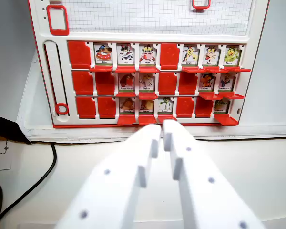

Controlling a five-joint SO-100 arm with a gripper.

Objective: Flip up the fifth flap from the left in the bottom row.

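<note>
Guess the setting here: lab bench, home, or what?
Probably a hobby or lab desk: a red-and-white character guessing-game board stands on a plain white tabletop, a black cable trails past, and the white gripper sits before the bottom row.

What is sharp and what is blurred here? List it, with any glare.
Wrist view: the red-and-white flap game board is lit evenly, its cartoon portraits fairly crisp but the name labels too small to read; the white plastic gripper in the foreground looks soft and overbright; no strong glare or hard shadows.
</note>
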